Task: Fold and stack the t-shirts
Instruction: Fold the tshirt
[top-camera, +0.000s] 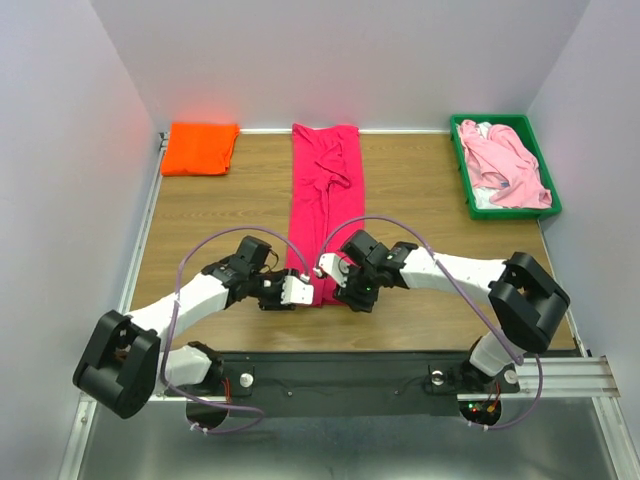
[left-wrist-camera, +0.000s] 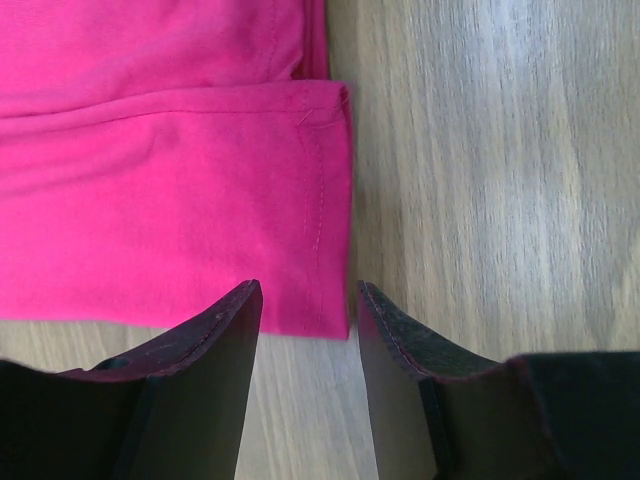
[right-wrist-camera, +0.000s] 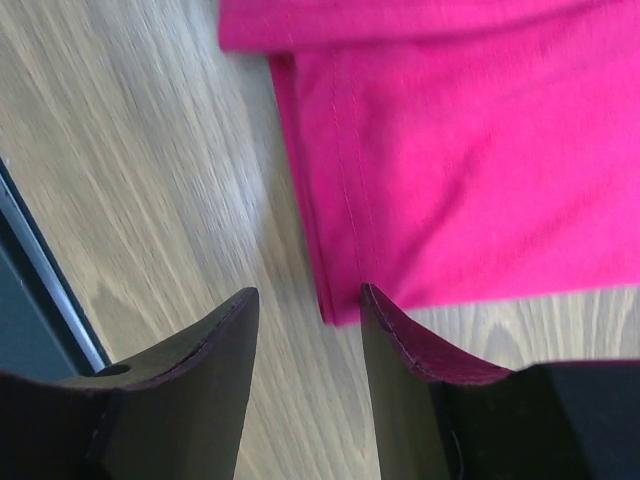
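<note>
1. Left gripper (left-wrist-camera: 307, 300): your two dark fingers (left-wrist-camera: 200, 370) stand spread with a clear gap between them and pinch nothing. A stitched corner of the crimson-magenta t-shirt (left-wrist-camera: 150, 200) lies in that gap, just ahead of the tips. You cannot tell whether the tips touch the cloth.

2. Right gripper (right-wrist-camera: 308, 300): fingers (right-wrist-camera: 420, 350) spread about as wide and also hold nothing. The other near corner of the same shirt sits in the gap, flat on the wooden table (right-wrist-camera: 130, 150).

3. Crimson-magenta t-shirt: a long narrow strip down the middle of the table, rumpled toward its far end. Its near end lies between your two grippers, which nearly meet there.

4. Bright orange t-shirt (top-camera: 200, 148): folded, at the far left corner of the table, well apart from both arms.

5. Pale pink t-shirt (top-camera: 500, 165): crumpled inside the green tray (top-camera: 515, 212) at the far right, with some white cloth under it.
</note>
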